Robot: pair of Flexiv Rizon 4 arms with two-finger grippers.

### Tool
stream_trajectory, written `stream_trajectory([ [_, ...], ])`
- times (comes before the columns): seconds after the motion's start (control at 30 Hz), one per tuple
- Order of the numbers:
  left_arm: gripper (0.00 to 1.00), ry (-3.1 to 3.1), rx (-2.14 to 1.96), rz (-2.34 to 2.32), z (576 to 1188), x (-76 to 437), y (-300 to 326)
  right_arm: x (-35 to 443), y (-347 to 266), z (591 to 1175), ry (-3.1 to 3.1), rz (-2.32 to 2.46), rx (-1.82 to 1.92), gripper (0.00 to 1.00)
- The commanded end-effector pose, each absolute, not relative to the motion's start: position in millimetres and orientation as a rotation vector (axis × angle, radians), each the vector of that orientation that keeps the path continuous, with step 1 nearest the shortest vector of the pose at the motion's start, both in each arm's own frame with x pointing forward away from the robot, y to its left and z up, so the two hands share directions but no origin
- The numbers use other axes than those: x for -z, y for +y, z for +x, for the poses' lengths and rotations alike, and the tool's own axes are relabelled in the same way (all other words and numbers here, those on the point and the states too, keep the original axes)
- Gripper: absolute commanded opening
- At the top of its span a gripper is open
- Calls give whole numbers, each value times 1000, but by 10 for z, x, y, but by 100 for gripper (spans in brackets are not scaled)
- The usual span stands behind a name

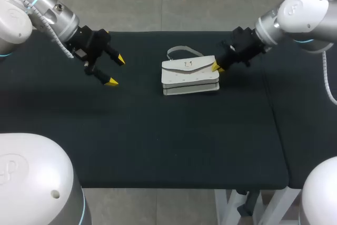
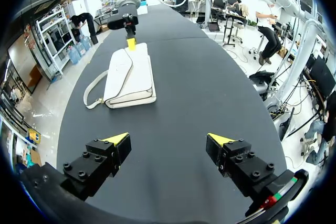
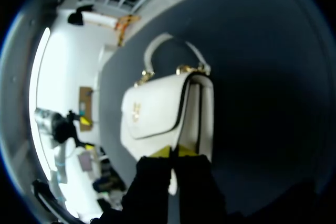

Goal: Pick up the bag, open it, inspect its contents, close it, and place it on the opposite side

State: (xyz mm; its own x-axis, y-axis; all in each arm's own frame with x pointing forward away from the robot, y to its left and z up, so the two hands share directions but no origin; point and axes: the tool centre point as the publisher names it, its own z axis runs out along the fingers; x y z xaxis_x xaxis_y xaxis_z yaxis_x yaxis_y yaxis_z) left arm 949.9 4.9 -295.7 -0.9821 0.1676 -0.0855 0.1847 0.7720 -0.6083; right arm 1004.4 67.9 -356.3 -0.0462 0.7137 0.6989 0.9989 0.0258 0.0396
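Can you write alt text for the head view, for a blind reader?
A white handbag lies flat on the black table. The right gripper is at its right end; the left gripper, open, hangs apart to its left.

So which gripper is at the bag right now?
The right gripper, at the white bag's end; the left gripper hangs open, well apart from it.

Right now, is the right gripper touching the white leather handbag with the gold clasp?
Touching. The right wrist view shows the right gripper pinching the near end of the white leather handbag, with a white sliver showing between its yellow tips.
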Motion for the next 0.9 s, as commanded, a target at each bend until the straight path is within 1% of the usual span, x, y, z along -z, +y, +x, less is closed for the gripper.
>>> stream_trajectory([
  [0.03, 100, 2930, 1015, 293, 9504, 2967, 50, 3559, 880, 9901, -1821, -1807, 808, 0],
  [0.43, 100, 2930, 1015, 293, 9504, 2967, 50, 3608, 1238, 9554, -1779, -1831, 830, 0],
  [0.9, 100, 2930, 1015, 293, 9504, 2967, 50, 3632, 1462, 9360, -1718, -1839, 849, 0],
])
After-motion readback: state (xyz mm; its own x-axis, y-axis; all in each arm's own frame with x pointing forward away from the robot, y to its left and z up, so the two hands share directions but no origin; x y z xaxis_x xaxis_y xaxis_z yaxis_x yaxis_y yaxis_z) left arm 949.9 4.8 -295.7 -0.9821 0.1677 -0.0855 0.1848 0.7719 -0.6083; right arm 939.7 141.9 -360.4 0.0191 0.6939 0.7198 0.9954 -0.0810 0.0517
